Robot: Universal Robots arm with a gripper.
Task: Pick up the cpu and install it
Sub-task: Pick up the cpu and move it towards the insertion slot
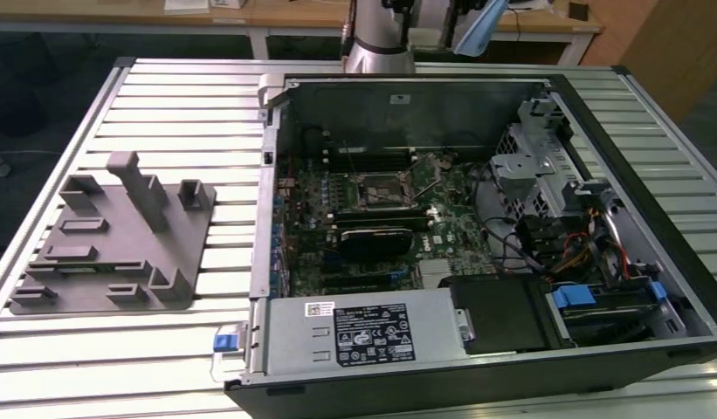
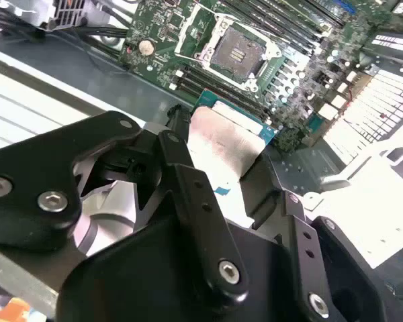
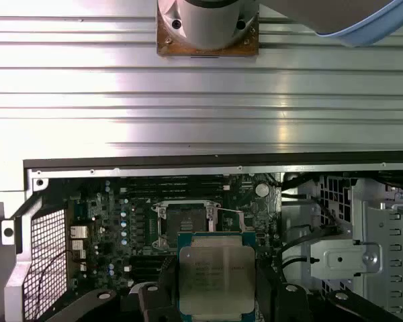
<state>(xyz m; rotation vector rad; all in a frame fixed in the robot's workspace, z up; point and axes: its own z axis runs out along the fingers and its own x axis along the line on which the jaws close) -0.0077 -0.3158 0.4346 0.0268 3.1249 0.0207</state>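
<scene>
The tool (image 2: pixel 221 164) pinches the cpu (image 3: pixel 217 282) by two opposite edges, its metal plate showing in both wrist views. It hangs above the open case (image 1: pixel 265 175), well clear of the socket (image 3: pixel 185 225), whose frame looks open and bare. To my eye the job wants the chip kept level, squared to the frame and brought straight down without sliding across the contacts. It should be let go only once it sits flat. Faint print crosses the cpu's plate, and a white label (image 1: pixel 370 336) lies on the power supply; I can't make out either.
</scene>
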